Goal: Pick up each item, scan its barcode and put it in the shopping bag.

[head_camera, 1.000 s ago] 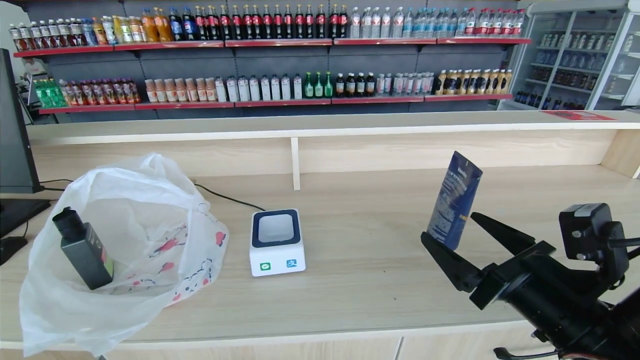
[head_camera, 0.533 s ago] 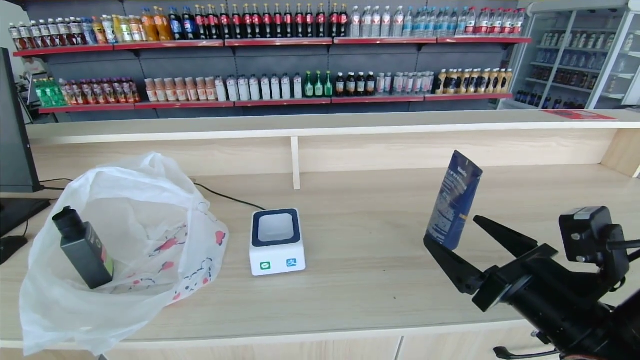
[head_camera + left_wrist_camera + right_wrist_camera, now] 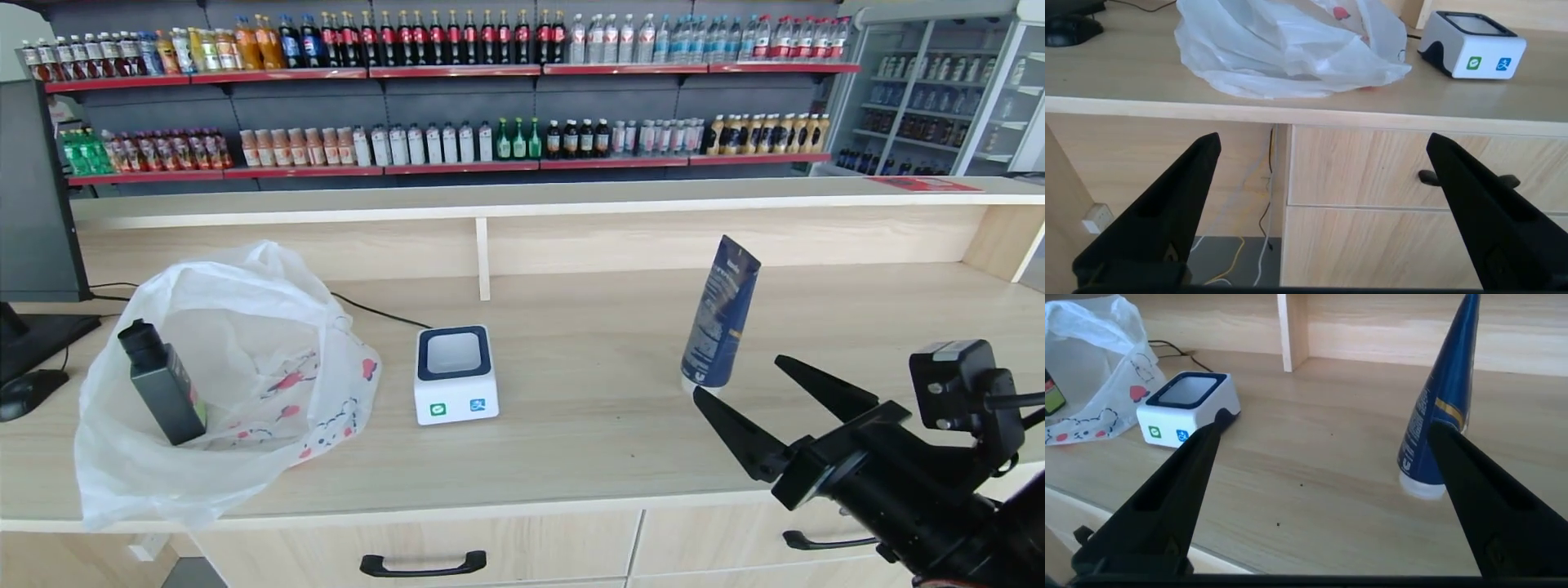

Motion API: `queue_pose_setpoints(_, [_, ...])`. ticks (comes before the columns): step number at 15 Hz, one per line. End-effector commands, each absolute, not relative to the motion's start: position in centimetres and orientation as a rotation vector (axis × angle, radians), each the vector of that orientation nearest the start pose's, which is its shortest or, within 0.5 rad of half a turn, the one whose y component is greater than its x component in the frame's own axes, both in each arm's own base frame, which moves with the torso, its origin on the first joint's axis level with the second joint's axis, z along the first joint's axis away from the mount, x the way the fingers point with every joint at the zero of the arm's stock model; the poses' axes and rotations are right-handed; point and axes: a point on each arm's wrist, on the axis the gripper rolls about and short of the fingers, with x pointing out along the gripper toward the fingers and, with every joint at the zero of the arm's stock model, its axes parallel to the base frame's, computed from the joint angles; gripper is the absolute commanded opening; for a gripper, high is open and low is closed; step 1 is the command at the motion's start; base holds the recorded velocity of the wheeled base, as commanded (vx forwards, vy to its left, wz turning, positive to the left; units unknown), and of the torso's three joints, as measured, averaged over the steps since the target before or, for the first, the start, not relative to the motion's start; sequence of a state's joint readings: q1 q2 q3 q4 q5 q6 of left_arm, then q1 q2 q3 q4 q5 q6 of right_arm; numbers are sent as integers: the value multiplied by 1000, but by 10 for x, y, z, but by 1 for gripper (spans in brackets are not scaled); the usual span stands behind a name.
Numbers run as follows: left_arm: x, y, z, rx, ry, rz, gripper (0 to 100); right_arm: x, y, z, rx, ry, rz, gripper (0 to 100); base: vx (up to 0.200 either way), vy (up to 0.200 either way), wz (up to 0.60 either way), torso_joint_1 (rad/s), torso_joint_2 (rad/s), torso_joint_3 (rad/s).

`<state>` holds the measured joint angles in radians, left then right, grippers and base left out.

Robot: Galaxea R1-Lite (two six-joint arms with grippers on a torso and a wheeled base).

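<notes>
A dark blue tube (image 3: 722, 314) stands on its white cap on the wooden counter (image 3: 588, 425), right of centre. My right gripper (image 3: 736, 375) is open just in front of it, fingertips short of its base; the tube (image 3: 1444, 400) rises beyond the far finger in the right wrist view. A white scanner (image 3: 455, 375) with a dark-framed window sits mid-counter. At the left lies the open white shopping bag (image 3: 245, 367) with a black bottle (image 3: 162, 382) leaning inside. My left gripper (image 3: 1323, 140) is open and empty, below the counter edge before the drawers, with the bag (image 3: 1282, 41) and scanner (image 3: 1471, 55) above.
A dark monitor (image 3: 37, 196) and a mouse (image 3: 28, 392) stand at the far left. A cable runs from the scanner behind the bag. A raised ledge with an upright divider (image 3: 482, 257) backs the counter. Drawers with black handles (image 3: 423, 563) lie under it.
The camera has shifted, so the drawers now show under the counter. My right gripper's fingertips, earlier on either side of the tube's base, now sit slightly short of it.
</notes>
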<state>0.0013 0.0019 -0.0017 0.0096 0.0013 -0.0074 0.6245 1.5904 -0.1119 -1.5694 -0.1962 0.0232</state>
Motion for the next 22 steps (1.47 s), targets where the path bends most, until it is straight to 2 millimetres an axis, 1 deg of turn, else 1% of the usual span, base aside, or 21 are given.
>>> queue_pose_setpoints(1, [-23, 0, 75, -8, 9, 3, 100, 167, 111, 141, 57, -76, 413, 100, 200, -200, 0, -7, 7, 2])
queue_pose_setpoints(5, [-23, 0, 75, -8, 9, 3, 100, 180, 117, 140, 53, -73, 403, 100, 0, 0, 0, 0, 0, 0])
queue_pose_setpoints(8, [-23, 0, 75, -8, 9, 3, 100, 182, 110, 135, 43, -50, 369, 100, 0, 0, 0, 17, 11, -4])
queue_pose_setpoints(11, [-23, 0, 75, -8, 9, 3, 100, 182, 109, 134, 42, -48, 364, 100, 0, 0, 0, 0, 0, 0])
queue_pose_setpoints(16, [-23, 0, 75, -6, 9, 3, 100, 189, 99, 132, 22, -39, 307, 100, 0, 0, 0, 0, 0, 0])
queue_pose_setpoints(20, [-23, 0, 75, -6, 9, 3, 100, 197, 97, 125, -19, -13, 278, 100, 0, 0, 0, 0, 0, 0])
queue_pose_setpoints(22, [-23, 0, 75, -6, 9, 3, 100, 201, 99, 122, -26, -7, 278, 100, 0, 0, 0, 0, 0, 0])
